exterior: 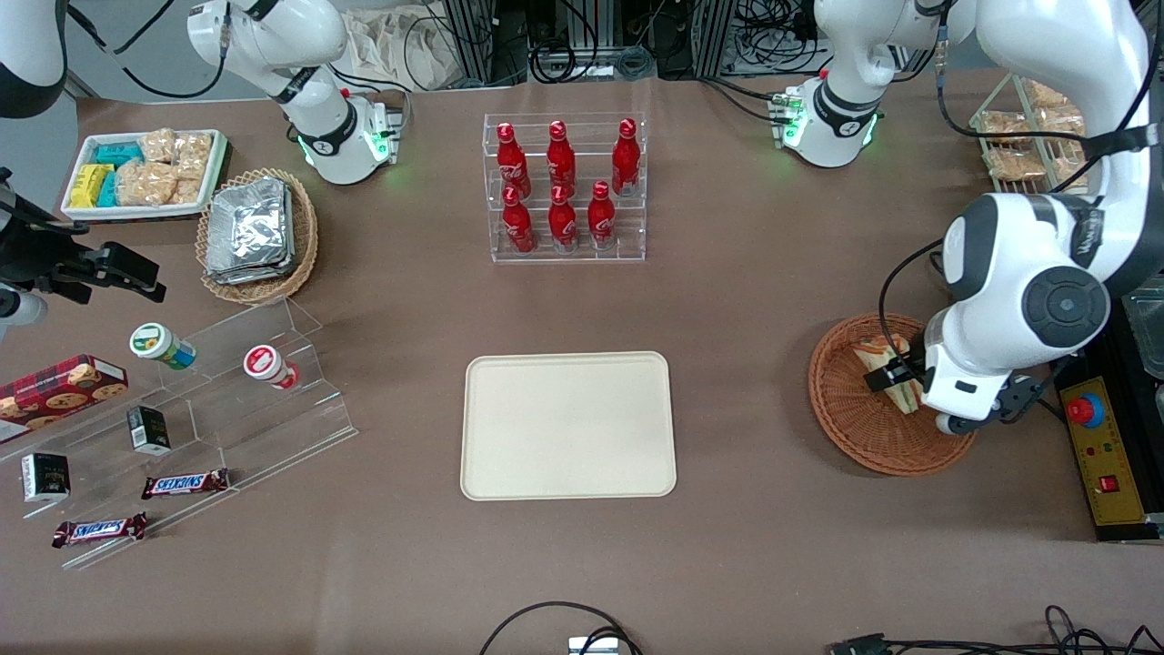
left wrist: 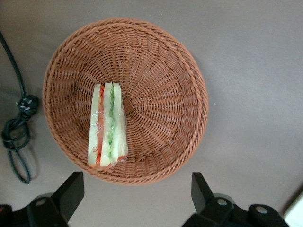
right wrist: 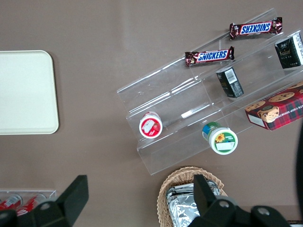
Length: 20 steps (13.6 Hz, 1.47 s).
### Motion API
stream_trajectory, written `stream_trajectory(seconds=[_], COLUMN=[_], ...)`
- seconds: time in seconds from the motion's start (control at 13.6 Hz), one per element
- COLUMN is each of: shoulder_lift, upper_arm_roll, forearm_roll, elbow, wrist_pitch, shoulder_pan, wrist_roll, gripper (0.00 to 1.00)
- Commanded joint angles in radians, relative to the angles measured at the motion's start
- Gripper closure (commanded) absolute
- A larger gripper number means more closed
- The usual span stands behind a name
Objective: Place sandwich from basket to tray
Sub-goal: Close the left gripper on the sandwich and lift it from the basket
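Near the table's middle, toward its front edge, the tray (exterior: pixel 568 426) lies bare. Toward the working arm's end sits the basket (exterior: pixel 841 418), holding the sandwich (left wrist: pixel 108 125) off-centre on its woven floor, one end against the rim. The gripper (left wrist: pixel 137 191) hangs directly above the basket, pointing down, fingers (left wrist: pixel 71 191) spread wide and empty. The sandwich's long axis appears to run across the line joining the fingertips, so a straight descent, shifted slightly over the wedge, would likely close on its flat bread faces.
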Motion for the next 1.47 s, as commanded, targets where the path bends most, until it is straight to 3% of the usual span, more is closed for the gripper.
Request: stream_trajectory(seconds=[0.0, 0.29, 0.74, 0.81, 0.88, 0.96, 1.18, 1.4], shoulder_lift=[-0.026, -0.024, 0.025, 0.034, 0.031, 0.027, 0.026, 0.028], upper_arm_roll=[0.010, 0.010, 0.009, 0.010, 0.009, 0.006, 0.004, 0.001], forearm_roll=[-0.006, 0.003, -0.014, -0.046, -0.046, -0.046, -0.038, -0.038], elbow=[-0.123, -0.302, -0.339, -0.338, -0.332, -0.330, -0.260, -0.090], wrist_pitch=[0.104, 0.330, 0.354, 0.356, 0.343, 0.339, 0.279, 0.033], shoulder_pan=[0.009, 0.070, 0.093, 0.093, 0.092, 0.086, 0.084, 0.078], wrist_roll=[-0.029, -0.026, -0.032, -0.032, -0.022, -0.021, 0.021, 0.072], gripper=[0.00, 0.00, 0.00, 0.16, 0.69, 1.00, 1.00, 1.00])
